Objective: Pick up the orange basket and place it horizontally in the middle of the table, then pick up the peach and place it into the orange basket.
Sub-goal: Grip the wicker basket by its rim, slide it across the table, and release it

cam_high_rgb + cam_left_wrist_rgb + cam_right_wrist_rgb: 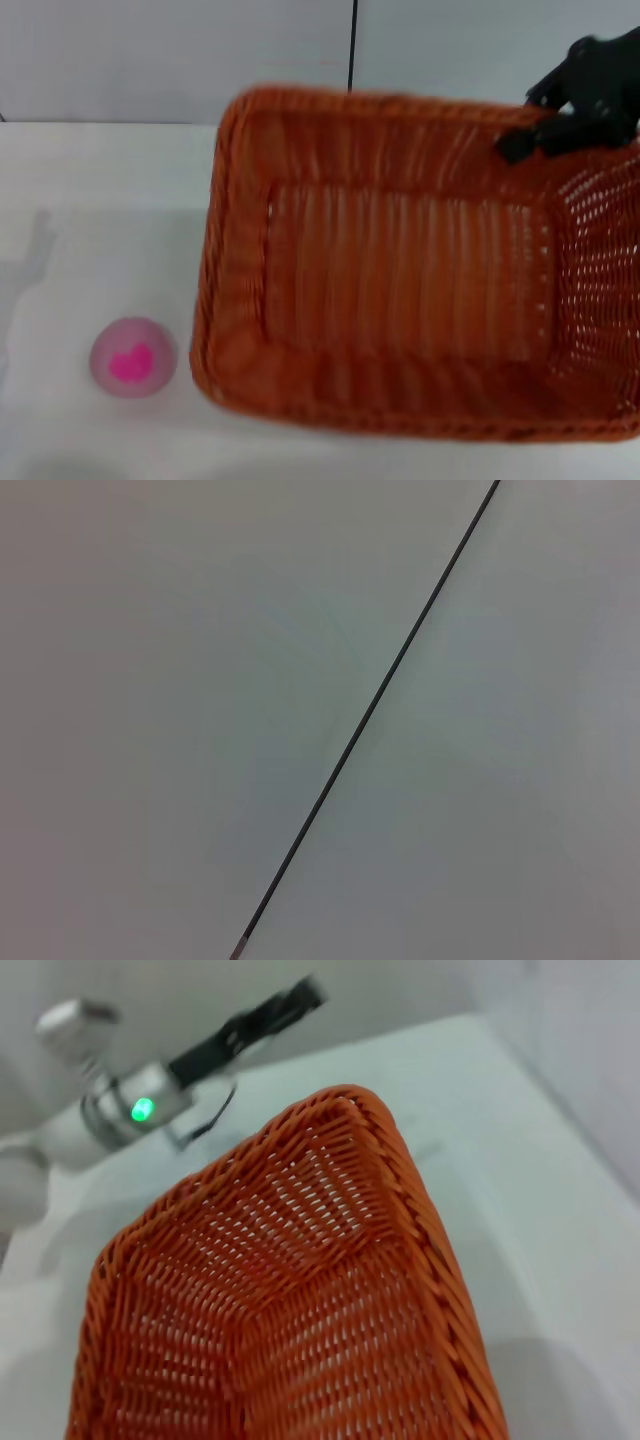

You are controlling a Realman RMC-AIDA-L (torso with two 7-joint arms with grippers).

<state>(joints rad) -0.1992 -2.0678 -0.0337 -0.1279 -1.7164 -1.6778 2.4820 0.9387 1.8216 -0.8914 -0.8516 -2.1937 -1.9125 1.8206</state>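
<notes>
The orange basket (400,270) fills the middle and right of the head view, tilted with its opening toward me and its right end past the picture's edge. My right gripper (560,125) is shut on the basket's far rim near the right corner. The right wrist view looks down into the orange basket (290,1300) from that rim. The peach (133,357), pale pink with a magenta heart blotch, rests on the white table (90,200) to the left of the basket and apart from it. My left gripper (285,1005) is held up off to the side, away from both.
A grey wall with a dark vertical seam (353,45) stands behind the table. The left wrist view shows only that wall and its seam (370,710). Bare tabletop lies around the peach and along the left side.
</notes>
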